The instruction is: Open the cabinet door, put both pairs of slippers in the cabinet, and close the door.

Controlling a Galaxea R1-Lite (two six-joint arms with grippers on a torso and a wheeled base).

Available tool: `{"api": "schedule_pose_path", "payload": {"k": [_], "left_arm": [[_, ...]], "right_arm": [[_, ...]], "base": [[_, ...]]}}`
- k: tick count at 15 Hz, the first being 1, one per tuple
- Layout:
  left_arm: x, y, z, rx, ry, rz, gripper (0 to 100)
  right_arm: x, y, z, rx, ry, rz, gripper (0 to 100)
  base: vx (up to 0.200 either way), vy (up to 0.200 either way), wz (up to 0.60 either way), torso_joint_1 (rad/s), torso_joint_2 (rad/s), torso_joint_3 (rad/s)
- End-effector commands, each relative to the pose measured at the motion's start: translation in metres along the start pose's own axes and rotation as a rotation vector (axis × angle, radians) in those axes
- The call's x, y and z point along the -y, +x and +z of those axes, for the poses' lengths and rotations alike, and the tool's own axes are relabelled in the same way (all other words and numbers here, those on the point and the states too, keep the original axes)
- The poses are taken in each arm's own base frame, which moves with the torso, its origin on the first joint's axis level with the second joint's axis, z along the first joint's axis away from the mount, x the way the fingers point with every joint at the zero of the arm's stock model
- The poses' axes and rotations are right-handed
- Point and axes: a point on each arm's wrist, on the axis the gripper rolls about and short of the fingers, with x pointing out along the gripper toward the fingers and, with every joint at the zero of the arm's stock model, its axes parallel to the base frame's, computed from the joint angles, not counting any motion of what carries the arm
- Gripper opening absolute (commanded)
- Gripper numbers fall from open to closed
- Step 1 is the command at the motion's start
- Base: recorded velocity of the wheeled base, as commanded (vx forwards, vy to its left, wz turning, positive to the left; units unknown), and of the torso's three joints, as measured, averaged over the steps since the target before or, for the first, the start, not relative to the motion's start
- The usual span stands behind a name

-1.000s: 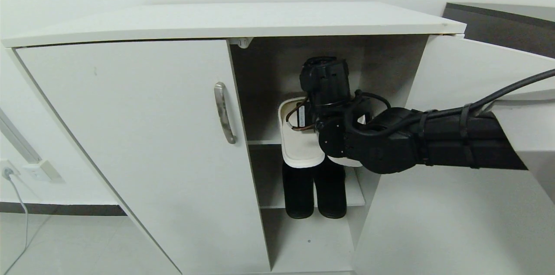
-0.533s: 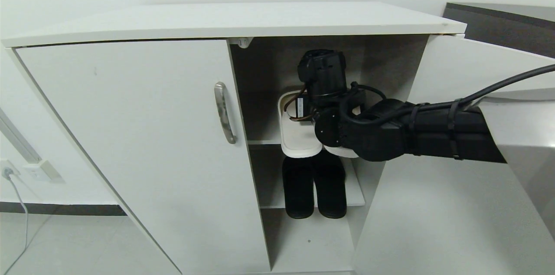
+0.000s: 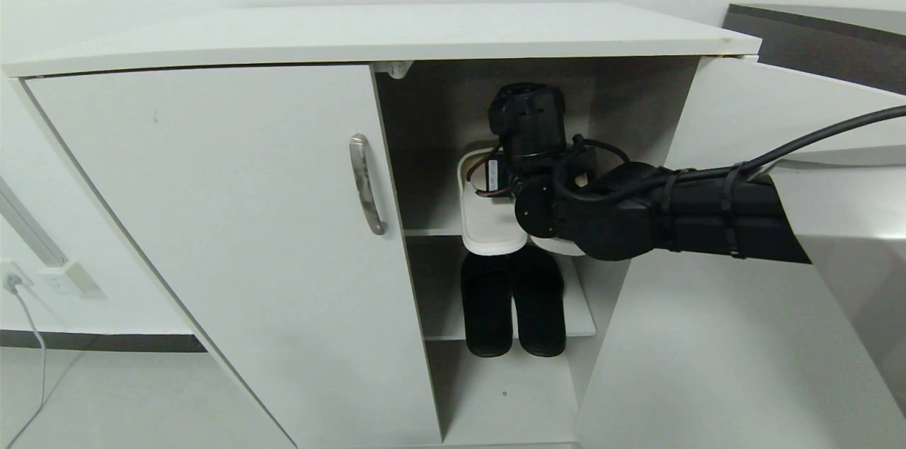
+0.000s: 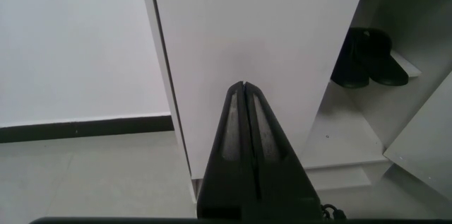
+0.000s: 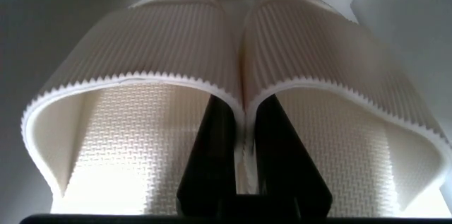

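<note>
Left pincer (image 4: 244,91) is clenched on nothing, with the shut left door (image 4: 240,26) just ahead of its tips. The black slippers (image 4: 367,58) lie past that door's edge, well apart from it. Right pincer (image 5: 244,121) is inside the cabinet, grasping the white slippers (image 5: 141,61): the pair's two inner strap edges are pinched together between its fingers (image 5: 212,146), with one slipper on each side. From the head view, the white pair rests on the upper shelf (image 3: 425,231), heels hanging over the front edge beneath the wrist, and the black pair sits straight below the pincer on the lower shelf (image 3: 584,318). The right door (image 3: 708,336) stands open beside the arm. My reading: door opened and black pair stowed, white pair placed but not let go. Release, withdrawal and closing remain. The head view gives me shelf levels and the door, but the wrist blocks the fingers; the right wrist view gives me the grip itself.
</note>
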Motion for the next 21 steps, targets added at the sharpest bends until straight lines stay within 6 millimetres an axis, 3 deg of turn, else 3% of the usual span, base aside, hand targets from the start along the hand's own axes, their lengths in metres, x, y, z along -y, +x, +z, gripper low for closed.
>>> {"api": "schedule_pose_path", "payload": {"k": [1,3,4,9,14,18,20,21], "left_arm": [[0.0,0.0,0.0,-0.002,0.0,0.0,0],[0.0,0.0,0.0,-0.002,0.0,0.0,0],[0.0,0.0,0.0,-0.002,0.0,0.0,0],[0.0,0.0,0.0,-0.002,0.0,0.0,0],[0.0,0.0,0.0,-0.002,0.0,-0.001,0],[0.0,0.0,0.0,-0.002,0.0,0.0,0],[0.0,0.0,0.0,-0.002,0.0,0.0,0],[0.0,0.0,0.0,-0.002,0.001,0.0,0]], "right_arm": [[-0.001,0.002,-0.003,-0.004,-0.004,-0.001,0],[-0.001,0.002,-0.003,-0.005,-0.005,-0.001,0],[-0.001,0.002,-0.003,-0.005,-0.005,-0.001,100],[-0.001,0.0,-0.004,-0.01,-0.01,0.001,100],[0.002,-0.029,0.002,-0.022,-0.029,0.036,100],[0.016,-0.091,0.009,-0.04,-0.043,0.125,100],[0.027,-0.134,0.001,-0.078,-0.026,0.257,100],[0.031,-0.142,-0.001,-0.088,-0.024,0.287,100]], "base": [[0.0,0.0,0.0,0.0,0.0,0.0],[0.0,0.0,0.0,0.0,0.0,0.0],[0.0,0.0,0.0,0.0,0.0,0.0],[0.0,0.0,0.0,0.0,0.0,0.0],[0.0,0.0,0.0,0.0,0.0,0.0],[0.0,0.0,0.0,0.0,0.0,0.0],[0.0,0.0,0.0,0.0,0.0,0.0],[0.0,0.0,0.0,0.0,0.0,0.0]]}}
